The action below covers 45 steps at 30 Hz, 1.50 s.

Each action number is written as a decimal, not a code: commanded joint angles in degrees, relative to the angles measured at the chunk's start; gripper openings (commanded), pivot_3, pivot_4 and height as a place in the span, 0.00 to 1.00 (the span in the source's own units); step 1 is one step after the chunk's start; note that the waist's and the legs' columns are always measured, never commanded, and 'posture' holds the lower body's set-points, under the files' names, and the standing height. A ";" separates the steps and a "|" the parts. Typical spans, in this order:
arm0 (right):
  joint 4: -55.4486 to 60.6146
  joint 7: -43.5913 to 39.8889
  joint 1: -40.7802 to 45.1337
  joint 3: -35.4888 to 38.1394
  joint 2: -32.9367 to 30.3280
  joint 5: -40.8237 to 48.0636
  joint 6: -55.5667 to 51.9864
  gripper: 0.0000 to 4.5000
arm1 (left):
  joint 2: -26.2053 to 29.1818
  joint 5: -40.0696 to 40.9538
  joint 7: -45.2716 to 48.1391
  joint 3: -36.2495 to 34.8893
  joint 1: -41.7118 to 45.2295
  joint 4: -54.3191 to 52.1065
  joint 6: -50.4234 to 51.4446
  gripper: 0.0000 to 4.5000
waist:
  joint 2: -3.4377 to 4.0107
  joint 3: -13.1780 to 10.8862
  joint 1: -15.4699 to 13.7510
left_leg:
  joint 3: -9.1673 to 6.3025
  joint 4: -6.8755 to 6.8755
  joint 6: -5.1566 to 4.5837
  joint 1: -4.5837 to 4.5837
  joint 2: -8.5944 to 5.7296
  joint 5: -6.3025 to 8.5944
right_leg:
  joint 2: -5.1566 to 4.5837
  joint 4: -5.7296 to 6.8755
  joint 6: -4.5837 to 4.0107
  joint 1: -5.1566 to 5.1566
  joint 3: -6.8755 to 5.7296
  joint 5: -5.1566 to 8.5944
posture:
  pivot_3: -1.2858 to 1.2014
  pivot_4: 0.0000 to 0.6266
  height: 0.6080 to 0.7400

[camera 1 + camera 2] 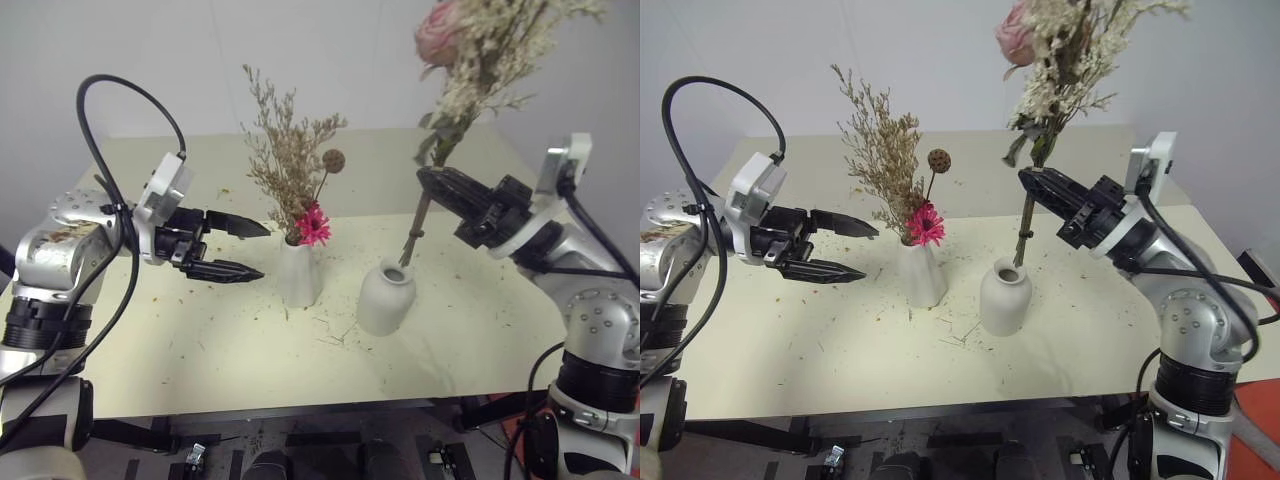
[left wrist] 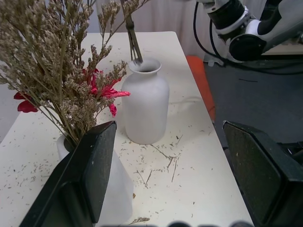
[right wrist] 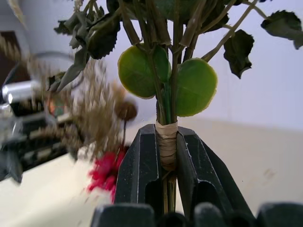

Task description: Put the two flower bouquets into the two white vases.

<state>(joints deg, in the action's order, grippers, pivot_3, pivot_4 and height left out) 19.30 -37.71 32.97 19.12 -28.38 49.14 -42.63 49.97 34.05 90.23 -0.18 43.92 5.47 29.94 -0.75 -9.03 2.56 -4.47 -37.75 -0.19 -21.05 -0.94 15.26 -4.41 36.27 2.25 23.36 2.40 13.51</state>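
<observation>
On the bench [image 1: 200,350] stand two white vases: the tall vase [image 1: 298,272] already holds the dried bunch [image 1: 290,160], and the short vase [image 1: 386,296] has the leafy bunch's [image 1: 470,60] stem tips at its mouth, pinched by the right gripper [image 1: 432,182]. Nearby, the left gripper [image 1: 250,250] hovers spread.

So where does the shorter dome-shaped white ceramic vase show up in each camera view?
Left eye: shorter dome-shaped white ceramic vase, right of centre.
Right eye: centre.
Left wrist: upper middle.
Right wrist: not in it.
Shared landmark: bright pink flower in the tall white cone vase beside it.
</observation>
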 commanded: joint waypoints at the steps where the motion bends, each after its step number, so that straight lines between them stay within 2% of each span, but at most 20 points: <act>1: 0.93 -0.73 -0.24 -0.07 -0.50 0.26 2.81 0.05 | 0.28 0.41 0.41 -1.30 1.04 -0.76 -0.79 0.86 | 0.00 0.00 -0.01 | -0.01 0.00 0.00 0.00 0.00 0.00 | 0.00 0.00 0.00 0.00 0.00 0.00 | 0.52 0.24 1.00; 10: 0.35 -1.77 -2.76 -2.23 -0.15 -0.80 5.47 0.05 | 0.59 0.36 0.20 -1.75 0.69 -1.10 -0.68 0.86 | 0.00 0.00 0.03 | -0.01 0.00 0.00 0.01 0.00 0.00 | 0.00 0.00 0.00 -0.02 0.00 0.00 | 0.52 0.24 1.00; 17: 0.15 -1.10 -0.89 -2.14 -0.66 -0.33 6.78 0.05 | 0.58 0.36 0.36 -1.65 0.83 -1.01 -0.66 0.86 | 0.00 0.00 0.00 | -0.01 0.00 0.00 0.00 0.00 0.00 | 0.00 -0.02 0.00 -0.01 0.00 0.00 | 0.52 0.24 1.00; 28: 3.42 -1.47 -4.54 -3.13 -0.30 0.65 6.48 0.05 | 0.53 0.39 0.43 -1.43 0.96 -1.19 -0.41 0.86 | 0.00 0.00 -0.04 | -0.01 0.00 0.00 0.01 0.00 0.00 | 0.00 -0.01 0.00 -0.01 0.00 0.00 | 0.52 0.24 1.00; 45: 1.95 -0.93 -1.12 -0.09 0.08 1.90 11.21 0.05 | 0.08 0.02 0.94 -0.74 1.34 -0.80 -0.45 0.86 | 0.00 0.00 -0.02 | -0.02 0.00 0.00 0.01 0.00 0.00 | 0.00 -0.02 0.00 -0.01 -0.01 0.00 | 0.52 0.24 1.00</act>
<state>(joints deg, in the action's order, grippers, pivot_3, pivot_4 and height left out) 20.08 -38.54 30.64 16.87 -27.93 48.90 -33.30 49.86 33.83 90.73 -0.22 43.92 5.37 29.96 -0.75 -9.03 2.54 -4.48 -37.75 -0.19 -21.04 -0.94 15.27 -4.41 36.24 2.25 23.35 2.40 13.51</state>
